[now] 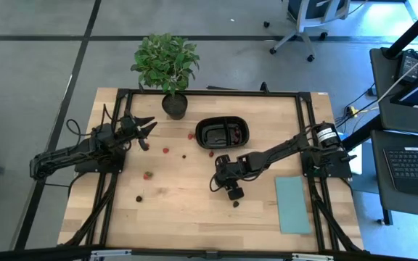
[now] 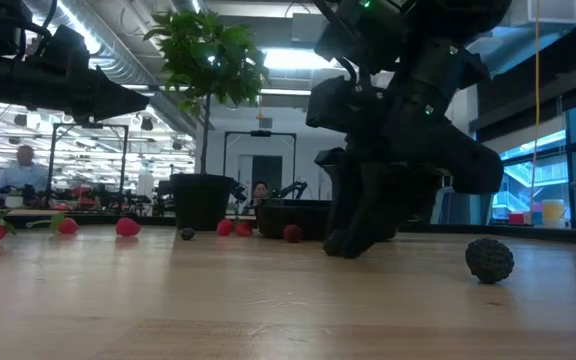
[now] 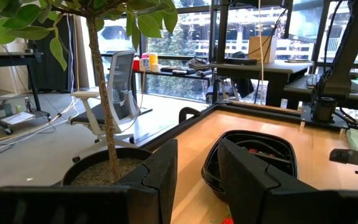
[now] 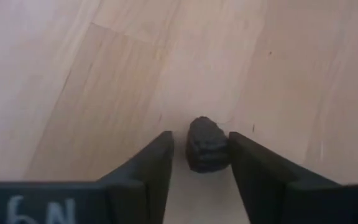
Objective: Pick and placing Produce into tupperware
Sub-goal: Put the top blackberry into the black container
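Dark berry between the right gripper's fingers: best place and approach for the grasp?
Pinch the dark berry across its rounded middle, from straight above. It lies loose on the table with bare wood all round, and the right gripper fingers already straddle it.

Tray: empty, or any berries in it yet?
Not empty: a few red berries lie in the tray, per high and left wrist views.

Bright backlit windows; foreground dim, perhaps blurred.

1 tray [image 1: 222, 119], 1 plant [image 1: 165, 61], 1 mat [image 1: 293, 204], approx. 7 loose berries [image 1: 148, 175] — red/dark
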Robot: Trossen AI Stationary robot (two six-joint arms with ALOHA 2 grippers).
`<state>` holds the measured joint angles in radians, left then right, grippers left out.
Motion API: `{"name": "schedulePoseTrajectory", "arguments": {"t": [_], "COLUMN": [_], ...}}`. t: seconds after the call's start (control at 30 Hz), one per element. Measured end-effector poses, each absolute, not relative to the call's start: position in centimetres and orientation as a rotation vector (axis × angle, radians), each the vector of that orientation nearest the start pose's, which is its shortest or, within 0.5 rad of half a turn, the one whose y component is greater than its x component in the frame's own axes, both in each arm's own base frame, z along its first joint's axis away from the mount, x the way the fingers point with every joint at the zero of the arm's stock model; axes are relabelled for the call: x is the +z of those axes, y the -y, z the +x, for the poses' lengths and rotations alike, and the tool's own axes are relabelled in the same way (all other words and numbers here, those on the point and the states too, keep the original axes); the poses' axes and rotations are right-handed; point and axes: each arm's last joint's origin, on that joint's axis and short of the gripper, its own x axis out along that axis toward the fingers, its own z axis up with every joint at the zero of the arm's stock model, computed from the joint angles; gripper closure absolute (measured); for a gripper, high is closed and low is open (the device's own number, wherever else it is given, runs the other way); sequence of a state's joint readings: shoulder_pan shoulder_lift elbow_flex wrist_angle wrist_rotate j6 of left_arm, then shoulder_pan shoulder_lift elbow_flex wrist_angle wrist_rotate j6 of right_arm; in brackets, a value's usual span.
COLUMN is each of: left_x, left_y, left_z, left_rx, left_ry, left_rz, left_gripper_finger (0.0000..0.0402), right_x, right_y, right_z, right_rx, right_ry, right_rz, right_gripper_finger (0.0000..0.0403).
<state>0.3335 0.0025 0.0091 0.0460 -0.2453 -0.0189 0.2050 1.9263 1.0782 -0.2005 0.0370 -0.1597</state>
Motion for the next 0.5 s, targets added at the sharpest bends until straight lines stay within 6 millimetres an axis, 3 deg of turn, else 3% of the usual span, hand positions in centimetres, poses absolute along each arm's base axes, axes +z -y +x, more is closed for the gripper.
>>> {"name": "schedulePoseTrajectory", "arguments": {"t": [0.2,0.5], "left_x": [17.08,17.08], "left_y": [-3.82,-3.81], "left_z": [8.87,8.87], "left_rx": [0.578,0.578], "left_ry": [0.059,0.059], "left_rz": [-0.016,-0.016], "left_gripper_finger": [0.0292,0.0291], "right_x": [12.31,12.92], "right_y": [-7.35,-6.69], "right_z": [35.99,35.76], "right_rx": [0.233,0.130], "right_ry": [-1.028,-1.033], "right_rz": [-0.274,-0.365], "right_gripper_finger": [0.0303,0.0294]}}
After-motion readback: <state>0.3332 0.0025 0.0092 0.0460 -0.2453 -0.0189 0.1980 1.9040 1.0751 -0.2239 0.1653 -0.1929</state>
